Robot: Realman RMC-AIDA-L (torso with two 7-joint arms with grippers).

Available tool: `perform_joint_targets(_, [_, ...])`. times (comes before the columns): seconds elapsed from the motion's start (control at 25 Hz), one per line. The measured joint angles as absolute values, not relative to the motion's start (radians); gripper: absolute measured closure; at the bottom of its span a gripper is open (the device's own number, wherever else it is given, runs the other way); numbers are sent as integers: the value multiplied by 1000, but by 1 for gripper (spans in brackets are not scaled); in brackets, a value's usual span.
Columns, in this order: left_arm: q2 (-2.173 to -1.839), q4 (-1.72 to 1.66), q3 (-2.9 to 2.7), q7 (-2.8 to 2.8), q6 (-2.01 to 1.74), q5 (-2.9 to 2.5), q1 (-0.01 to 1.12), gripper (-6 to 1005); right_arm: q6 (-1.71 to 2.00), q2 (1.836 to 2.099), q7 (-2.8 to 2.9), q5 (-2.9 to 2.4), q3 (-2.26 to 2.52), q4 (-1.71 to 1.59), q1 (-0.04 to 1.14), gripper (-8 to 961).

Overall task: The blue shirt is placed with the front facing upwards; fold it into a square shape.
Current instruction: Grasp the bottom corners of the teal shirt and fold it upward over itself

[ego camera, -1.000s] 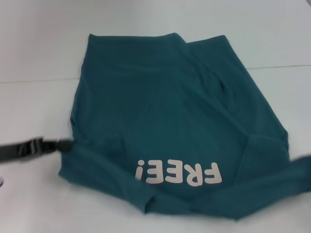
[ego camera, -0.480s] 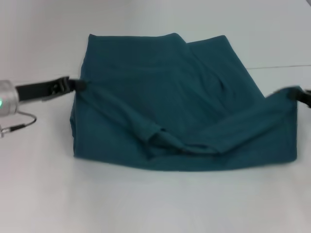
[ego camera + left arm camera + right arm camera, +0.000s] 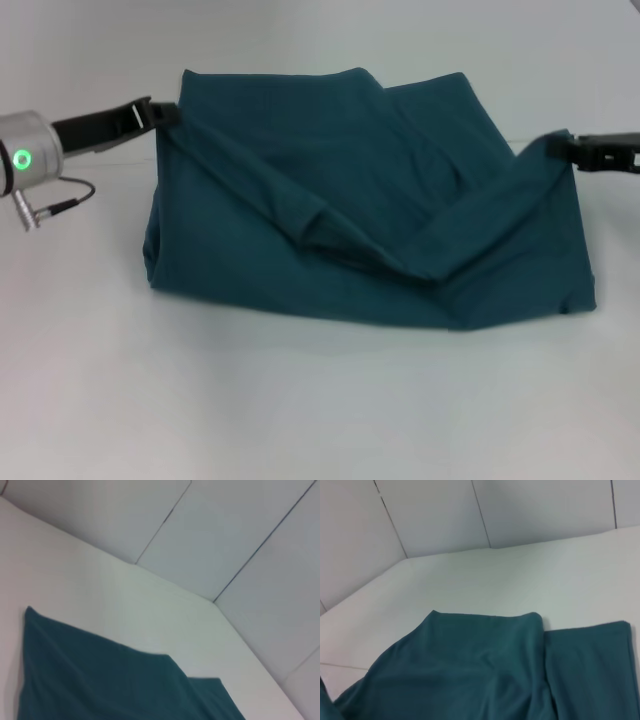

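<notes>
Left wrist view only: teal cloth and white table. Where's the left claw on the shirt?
Observer: The left claw is at the far left corner of the blue shirt, pinching a folded-over edge.
Operator: Right side?
Observer: The right claw grips the shirt's opposite edge, held above the white table.
Operator: Lettering showing?
Observer: No, only plain teal fabric faces up, with a sagging crease between the claws.

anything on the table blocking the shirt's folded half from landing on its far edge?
Nothing visible. The left gripper and right gripper each hold a side of the blue shirt, its near half draped over the far half. The white table around the cloth shows no other object.
</notes>
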State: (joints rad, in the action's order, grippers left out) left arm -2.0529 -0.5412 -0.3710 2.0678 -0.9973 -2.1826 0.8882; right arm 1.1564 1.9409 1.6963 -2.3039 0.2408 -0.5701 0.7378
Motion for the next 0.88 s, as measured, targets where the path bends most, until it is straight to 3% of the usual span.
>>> perform_joint_targets(0.32, [-2039, -535, -372, 2064, -947, -2159, 942, 998, 1129, 1903, 1802, -2300, 309, -598, 785, 918])
perform_joint_targets(0.88, [-2088, -444, -392, 1957, -825, -2060, 892, 988, 979, 1917, 1763, -2294, 365, -470, 778, 918])
